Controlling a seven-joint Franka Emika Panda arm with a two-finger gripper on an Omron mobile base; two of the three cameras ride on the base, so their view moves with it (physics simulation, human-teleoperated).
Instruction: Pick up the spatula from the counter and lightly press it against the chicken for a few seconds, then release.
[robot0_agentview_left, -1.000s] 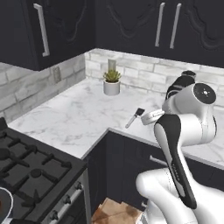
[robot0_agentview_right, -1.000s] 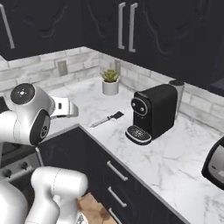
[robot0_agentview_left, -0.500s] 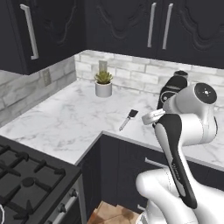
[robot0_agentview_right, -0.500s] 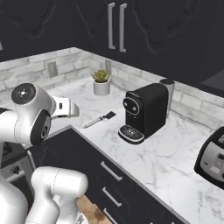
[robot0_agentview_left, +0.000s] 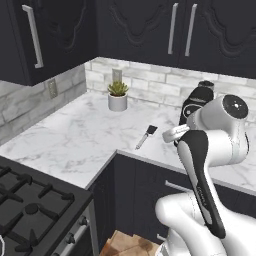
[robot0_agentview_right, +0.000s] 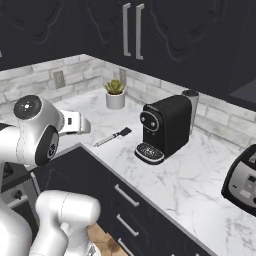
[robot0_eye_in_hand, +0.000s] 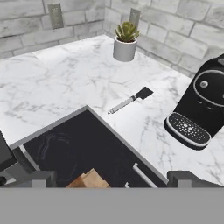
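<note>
Our claw (robot0_eye_in_hand: 113, 179) wide open, empty; spatula (robot0_eye_in_hand: 129, 100) lying untouched on desk (robot0_eye_in_hand: 65, 83); we judge pick-up, press, release all left to do

**You are in a home kitchen**

You are facing a corner run of white marble worktop (robot0_agentview_left: 75, 135), backed by pale grey brick tiles (robot0_agentview_left: 150, 85) with a wall socket (robot0_agentview_left: 52, 88) set in them. Dark panelled wall cupboards (robot0_agentview_left: 140, 30) with long metal handles hang above, and matching dark drawers (robot0_agentview_right: 125, 210) sit below. At the near left you have a black gas hob (robot0_agentview_left: 30, 210) with grates. On the worktop stand a black coffee machine (robot0_agentview_right: 167, 127) and a small potted plant (robot0_agentview_left: 118, 96), with a spatula (robot0_eye_in_hand: 130, 100) lying near them.
</note>
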